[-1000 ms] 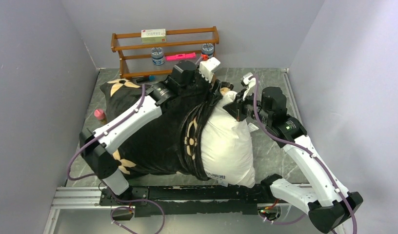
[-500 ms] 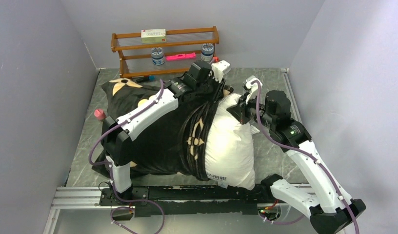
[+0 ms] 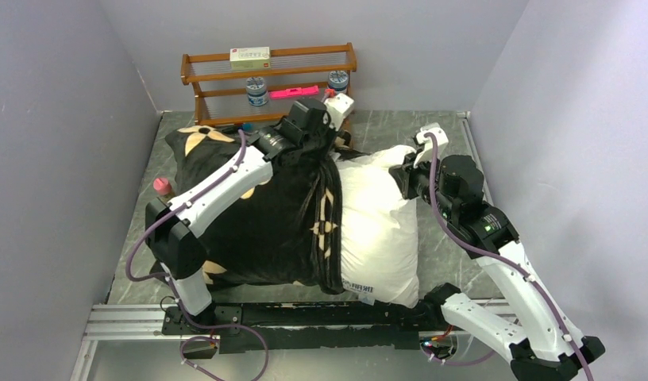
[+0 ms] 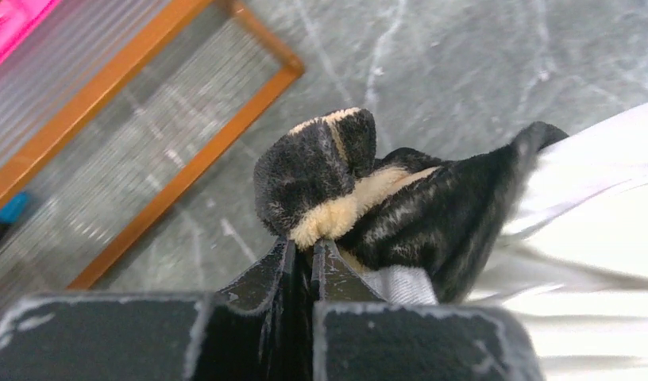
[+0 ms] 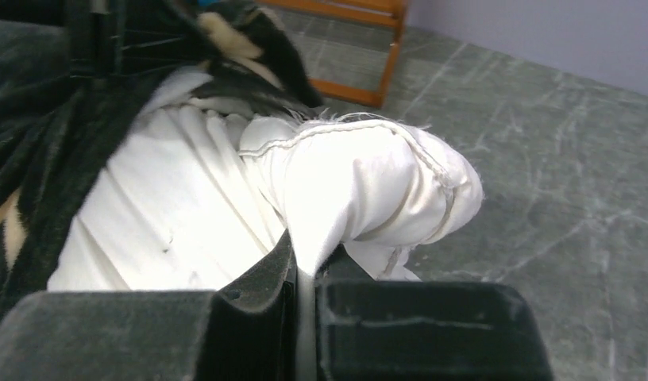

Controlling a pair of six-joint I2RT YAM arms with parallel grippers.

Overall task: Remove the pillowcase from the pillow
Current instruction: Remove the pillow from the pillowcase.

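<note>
Black plush pillowcase (image 3: 265,226) covers the left half of the white pillow (image 3: 380,230), its far edge pinched by the left gripper (image 4: 306,248), the right gripper (image 5: 303,274) clamping the pillow's far corner.

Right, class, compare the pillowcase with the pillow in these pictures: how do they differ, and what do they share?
The pillowcase is black plush with tan flower prints; the pillow is smooth and white. The pillowcase covers one end of the pillow; the pillow's other end lies bare. The left gripper pinches the pillowcase's edge; the right gripper pinches a pillow corner. Both are held up at their far edges.
</note>
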